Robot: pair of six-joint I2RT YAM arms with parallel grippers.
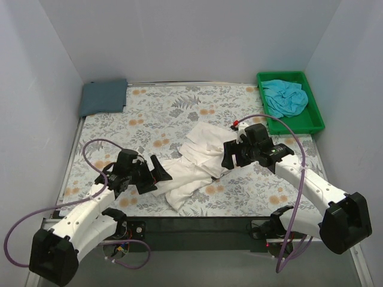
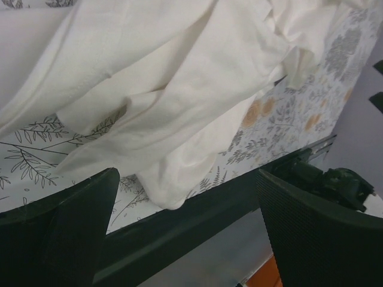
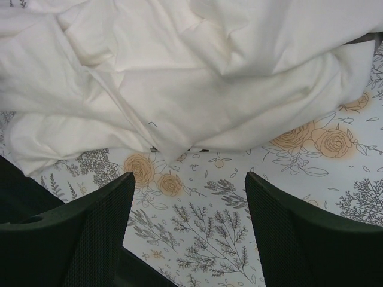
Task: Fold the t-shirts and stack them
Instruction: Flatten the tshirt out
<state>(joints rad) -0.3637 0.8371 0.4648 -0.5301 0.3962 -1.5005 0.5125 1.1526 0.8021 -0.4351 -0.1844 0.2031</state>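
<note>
T-shirts, three observed. The cream-white t-shirt [image 1: 194, 164] lies crumpled and unfolded at the middle of the floral table cover [image 1: 155, 113], running diagonally from centre toward the near edge. The green tray [image 1: 314, 119] sits at the far right corner and holds the turquoise t-shirt [image 1: 286, 97], bunched. The slate blue-grey t-shirt [image 1: 103, 97] lies folded flat at the far left corner. The left gripper [image 1: 160, 173] stands at the cream shirt's near-left end, jaws wide apart and gripping nothing. The right gripper [image 1: 227, 156] stands at its right edge, jaws likewise apart and empty, with the cloth just beyond the fingertips [image 3: 119, 191].
</note>
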